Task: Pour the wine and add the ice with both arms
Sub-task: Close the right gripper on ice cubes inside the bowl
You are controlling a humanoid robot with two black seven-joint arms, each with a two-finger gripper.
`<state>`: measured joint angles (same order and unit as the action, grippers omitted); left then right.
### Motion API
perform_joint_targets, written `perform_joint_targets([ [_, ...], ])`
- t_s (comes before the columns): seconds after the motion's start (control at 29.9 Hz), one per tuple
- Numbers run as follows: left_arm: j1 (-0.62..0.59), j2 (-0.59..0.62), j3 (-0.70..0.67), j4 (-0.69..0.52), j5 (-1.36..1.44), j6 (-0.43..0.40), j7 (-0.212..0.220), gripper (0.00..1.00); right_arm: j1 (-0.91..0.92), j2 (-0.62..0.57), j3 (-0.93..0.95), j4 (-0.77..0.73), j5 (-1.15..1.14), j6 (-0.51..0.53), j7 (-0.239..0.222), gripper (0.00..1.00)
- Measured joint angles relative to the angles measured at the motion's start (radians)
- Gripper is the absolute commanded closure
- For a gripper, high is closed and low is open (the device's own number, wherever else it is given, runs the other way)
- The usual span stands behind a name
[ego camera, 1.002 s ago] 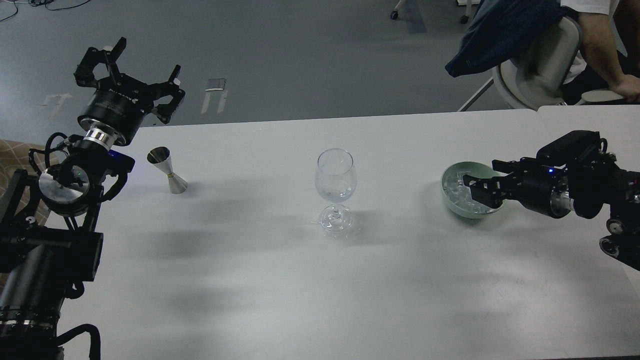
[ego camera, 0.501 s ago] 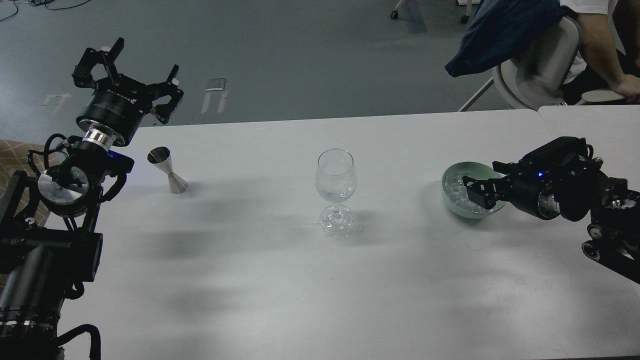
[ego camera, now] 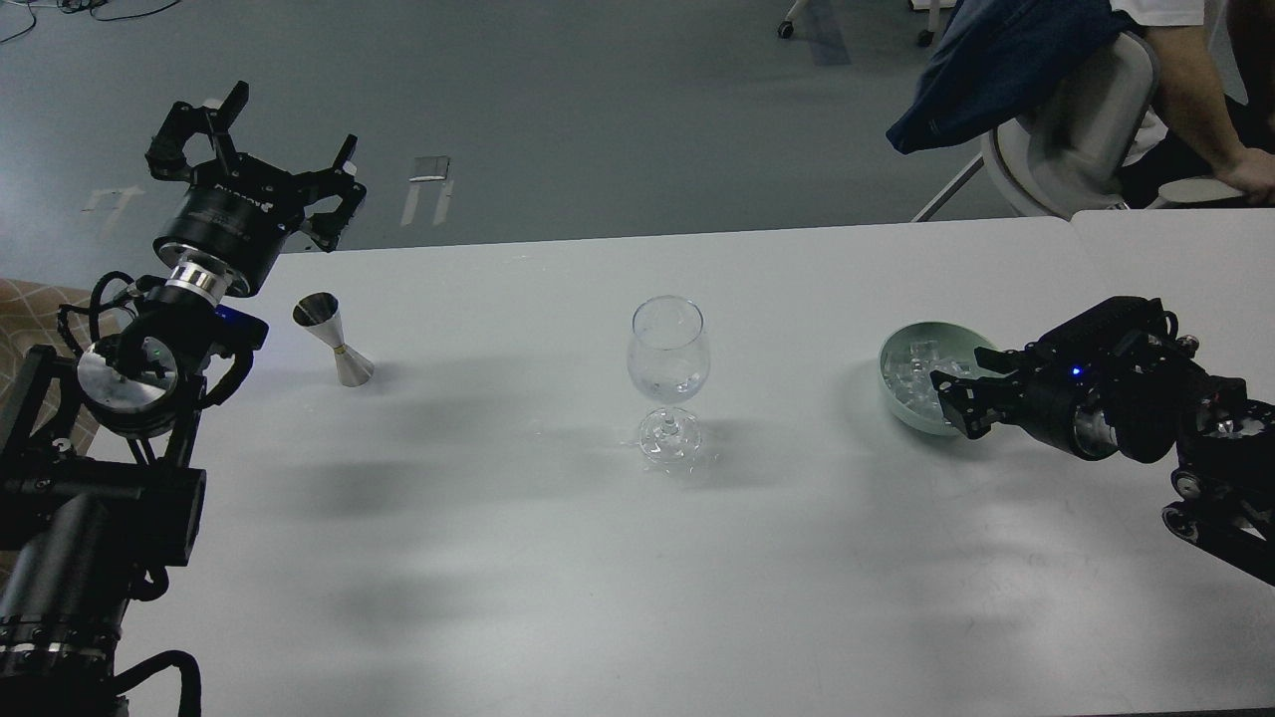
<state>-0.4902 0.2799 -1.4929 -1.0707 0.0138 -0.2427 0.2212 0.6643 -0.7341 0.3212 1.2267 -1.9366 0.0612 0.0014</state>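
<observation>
A clear wine glass (ego camera: 669, 358) stands upright at the table's middle. A pale green bowl (ego camera: 899, 410) to its right holds a heap of clear ice (ego camera: 911, 373). My right gripper (ego camera: 953, 400) sits low at the bowl's near right rim, over the ice. Its fingers are dark and bunched, so I cannot tell whether they are open or hold a cube. My left gripper (ego camera: 271, 134) is raised over the table's far left corner, open and empty. A steel jigger (ego camera: 335, 340) stands just below and to the right of it.
The white table (ego camera: 558, 558) has a seam to a second table at the far right. A person on a grey chair (ego camera: 1076, 129) sits beyond the far right corner. The floor lies beyond the far edge.
My right arm has dropped a little, with its gripper staying at the bowl's right side, over the ice. The left arm has barely moved.
</observation>
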Motion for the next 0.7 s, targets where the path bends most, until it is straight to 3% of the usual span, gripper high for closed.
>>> perform_joint_targets([
  [0.7, 0.004, -0.004, -0.007, 0.001, 0.0, -0.001, 0.0, 0.03, 0.015, 0.062, 0.005, -0.042, -0.001, -0.001, 0.0, 0.44],
])
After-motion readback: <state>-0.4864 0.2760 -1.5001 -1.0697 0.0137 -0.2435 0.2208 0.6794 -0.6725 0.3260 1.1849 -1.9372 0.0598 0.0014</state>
